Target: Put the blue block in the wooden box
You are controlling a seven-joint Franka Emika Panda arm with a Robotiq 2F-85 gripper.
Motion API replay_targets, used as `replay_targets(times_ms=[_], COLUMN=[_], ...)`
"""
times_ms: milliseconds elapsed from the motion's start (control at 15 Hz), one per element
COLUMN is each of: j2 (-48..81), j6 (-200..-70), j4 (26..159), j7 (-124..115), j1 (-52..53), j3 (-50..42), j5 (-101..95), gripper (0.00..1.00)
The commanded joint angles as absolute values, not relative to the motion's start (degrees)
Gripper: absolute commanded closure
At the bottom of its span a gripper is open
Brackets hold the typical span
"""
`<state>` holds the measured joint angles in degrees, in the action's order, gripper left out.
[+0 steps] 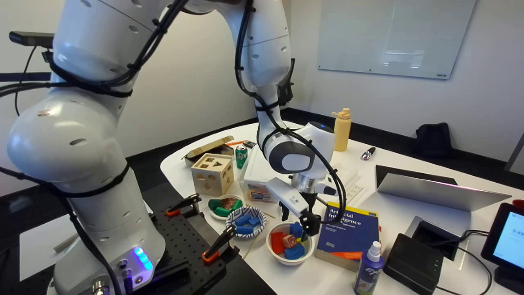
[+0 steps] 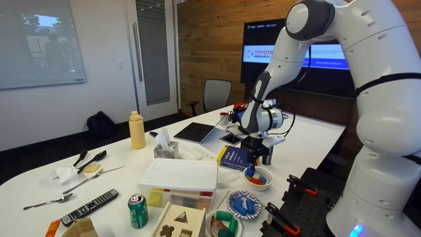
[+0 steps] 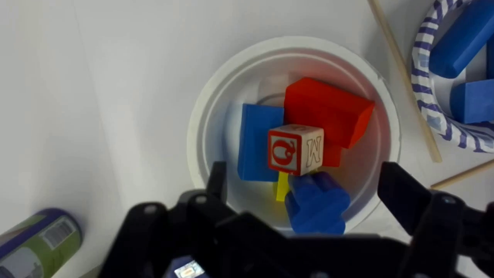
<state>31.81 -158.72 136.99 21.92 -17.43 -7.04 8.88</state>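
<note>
Closest in the wrist view, saw the tool (image 3: pixel 303 181), spread well apart and clamped on nothing, presumably to straddle the clover-shaped blue block (image 3: pixel 318 204) lying below in the white bowl (image 3: pixel 196 135). Took this for the likeliest target from its place under that gap, despite a blue slab (image 3: pixel 251 143) in the same bowl and more blues (image 3: pixel 463 40) in the patterned bowl (image 3: pixel 420 83). Gauged the drop as short. Noted a letter cube (image 3: pixel 295 150) close by, liable to shift during the grasp. Farther out on the tabletop (image 3: pixel 146 96), past the green blocks (image 1: pixel 222 211), saw the box (image 1: pixel 213 173), set with a clover hole (image 2: pixel 166 230) upward, apparently to receive this shape.
</note>
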Motion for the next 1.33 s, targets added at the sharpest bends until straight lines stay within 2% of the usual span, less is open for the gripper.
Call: replay_targets(times_ms=[0, 133, 200, 267, 733, 800, 1067, 1267], j2=[34.71, 35.81, 36.33, 36.61, 37.64, 37.66, 35.12, 30.88], j6=[-158.15, -158.16, -158.35, -158.53, -160.33, -160.52, -157.46, -157.28], j4=[133.6, 132.51, 132.09, 131.83, 131.27, 131.27, 132.67, 137.13], j7=[19.4, 19.33, 19.21, 18.84, 15.85, 15.1, 14.44, 11.24], j1=[-18.71, -18.71, -18.66, -18.43, -16.75, -16.4, -14.94, -9.69], j3=[-5.07, -4.71, -4.55, -4.62, -5.69, -5.95, -6.83, -9.7], j5=[6.94, 6.69, 6.57, 6.34, 3.98, 3.4, 0.65, -4.24], gripper=[0.0, 0.0, 0.16, 0.28, 0.81, 0.84, 0.84, 0.84])
